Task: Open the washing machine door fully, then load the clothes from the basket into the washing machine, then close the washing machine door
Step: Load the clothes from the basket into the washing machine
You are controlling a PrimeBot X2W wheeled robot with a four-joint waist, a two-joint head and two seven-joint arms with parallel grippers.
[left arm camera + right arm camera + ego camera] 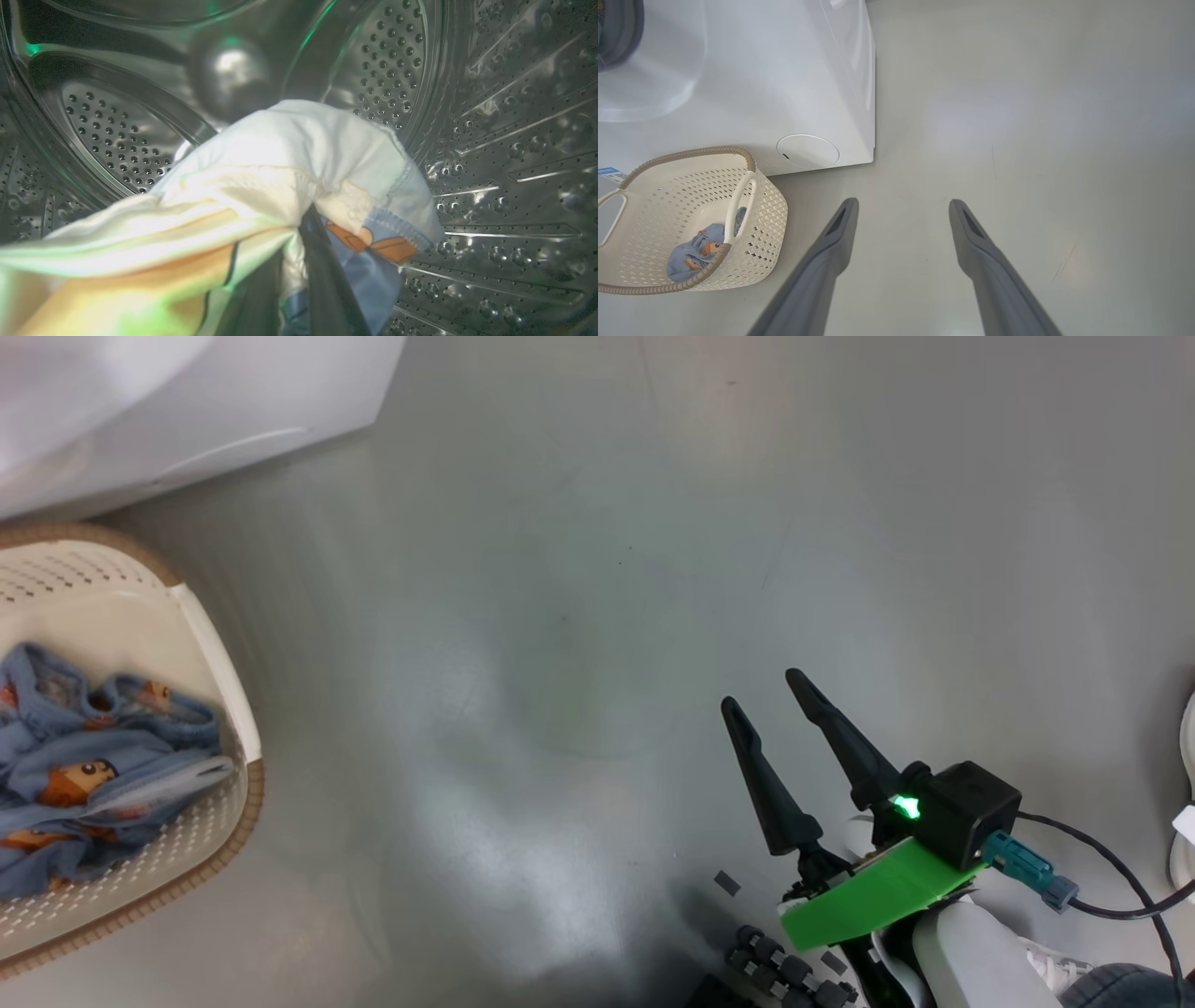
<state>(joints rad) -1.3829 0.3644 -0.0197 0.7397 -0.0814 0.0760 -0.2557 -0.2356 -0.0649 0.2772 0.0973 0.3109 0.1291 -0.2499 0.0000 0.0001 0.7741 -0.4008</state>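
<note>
Left tool [303,242], all but closed, is pinching a bunched cream-white and light-blue cloth piece printed in orange [289,154] inside the steel perforated drum [490,140]. The cloth's long axis is running from that view's lower left up to its centre. Right tool [761,691] is hanging wide open and empty over the grey floor [597,569], its fingers [845,737] pointing away from the robot. More light-blue printed clothes [93,765] are lying in the cream-white perforated plastic basket [93,579], which is standing upright just beside the white boxy washing machine [233,401].
</note>
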